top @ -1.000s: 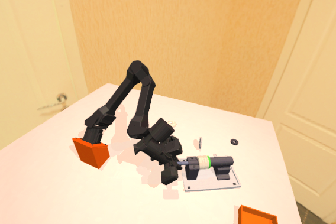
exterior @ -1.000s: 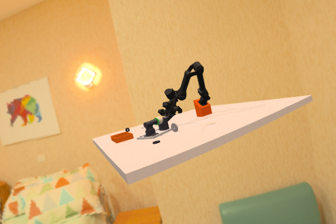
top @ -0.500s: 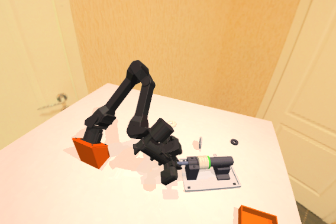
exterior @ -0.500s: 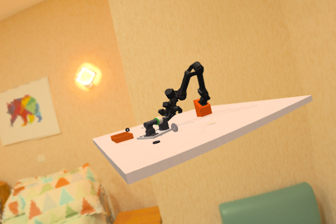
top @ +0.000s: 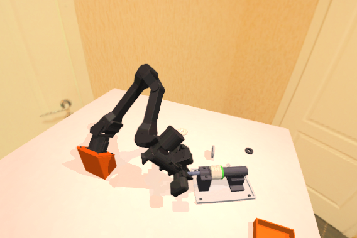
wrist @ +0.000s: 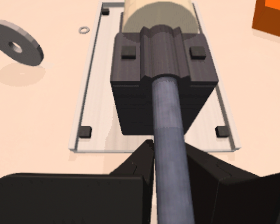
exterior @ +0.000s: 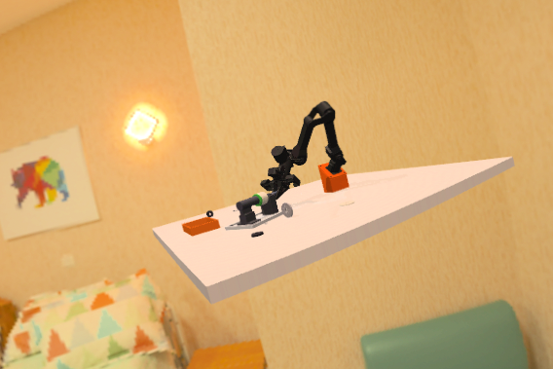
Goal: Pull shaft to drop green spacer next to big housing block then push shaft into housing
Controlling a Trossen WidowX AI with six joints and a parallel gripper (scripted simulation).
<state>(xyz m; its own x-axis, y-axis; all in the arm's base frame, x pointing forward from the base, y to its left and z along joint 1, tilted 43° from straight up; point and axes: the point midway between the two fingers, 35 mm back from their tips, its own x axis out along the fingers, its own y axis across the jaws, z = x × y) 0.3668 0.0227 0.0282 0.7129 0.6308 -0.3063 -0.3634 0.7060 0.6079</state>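
My gripper (top: pixel 189 175) (exterior: pixel 277 194) (wrist: pixel 162 146) is shut on the bluish-grey shaft (top: pixel 195 173) (wrist: pixel 168 112), just outside the smaller dark support block (top: pixel 204 181) (wrist: pixel 163 60). The shaft enters this block. Beyond it, cream spacers (top: pixel 215 172) (exterior: pixel 265 198) (wrist: pixel 161 19) sit in line. The green spacer (top: pixel 222 172) (exterior: pixel 259 200) is still up in the line, between the cream ones and the big dark cylindrical housing (top: pixel 236 171) (exterior: pixel 247 203), with no clear gap visible. The shaft inside the spacers is hidden. The green spacer is not visible in the wrist view.
The blocks stand on a pale base plate (top: pixel 217 197) (wrist: pixel 93 100). A grey disc (top: pixel 213 152) (exterior: pixel 287 209) (wrist: pixel 2 36) stands on edge beside it. A black ring (top: pixel 246 149) (exterior: pixel 257 234) and a cream ring (top: pixel 185 132) lie behind. An orange tray (top: pixel 273 232) (exterior: pixel 202 227) (wrist: pixel 273 22) is front right.
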